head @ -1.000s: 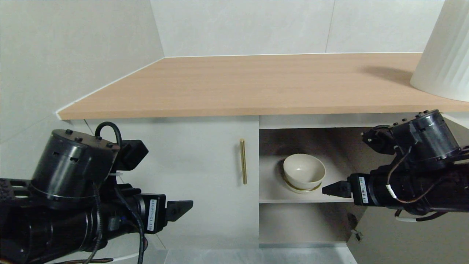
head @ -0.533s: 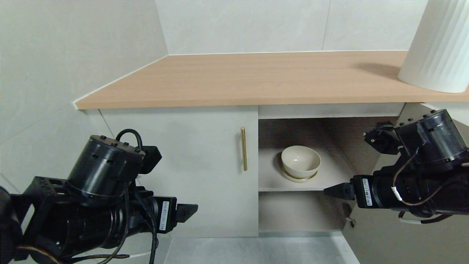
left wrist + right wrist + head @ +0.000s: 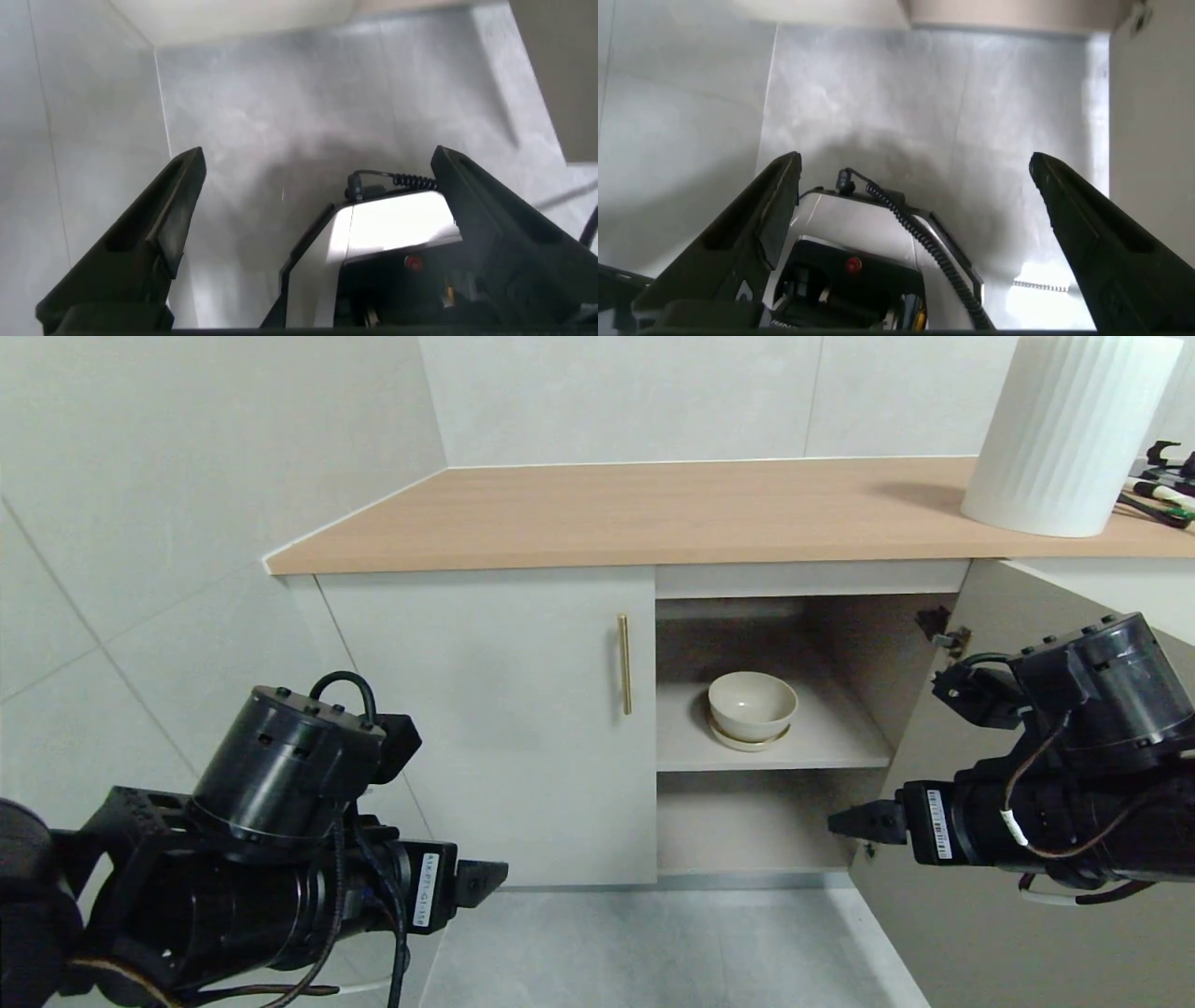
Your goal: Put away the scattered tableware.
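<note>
Bowl [image 3: 752,705] sits on its plate [image 3: 747,741] on the upper cupboard shelf [image 3: 840,747], 12 o'clock. Left gripper [image 3: 481,880] at 7, right gripper [image 3: 845,821] at 4: fingers spread wide, empty. Stowing looks done; you'd next push the open door [image 3: 934,943] at 3 shut.

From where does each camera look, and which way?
Head view: on the head, facing forward and down at the cabinet with the bowl; left gripper and right gripper show.
Left wrist view: on the left wrist, facing down; its open fingers show.
Right wrist view: on the right wrist, facing down; its open fingers show.
Both wrist views share the floor.
</note>
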